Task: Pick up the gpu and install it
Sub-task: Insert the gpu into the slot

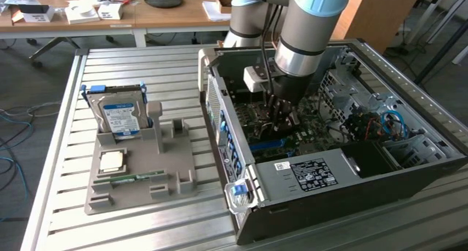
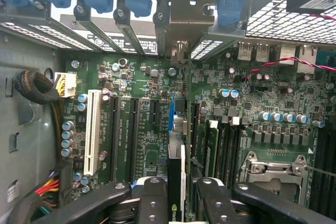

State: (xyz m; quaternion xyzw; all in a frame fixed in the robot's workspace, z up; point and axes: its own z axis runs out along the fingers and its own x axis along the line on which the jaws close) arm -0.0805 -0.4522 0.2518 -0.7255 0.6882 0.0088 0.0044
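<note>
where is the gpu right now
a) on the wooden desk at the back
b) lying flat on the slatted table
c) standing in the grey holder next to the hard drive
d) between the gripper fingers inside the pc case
d: the wrist view shows the gpu edge-on, clamped in the gripper, above the motherboard inside the pc case.
</note>
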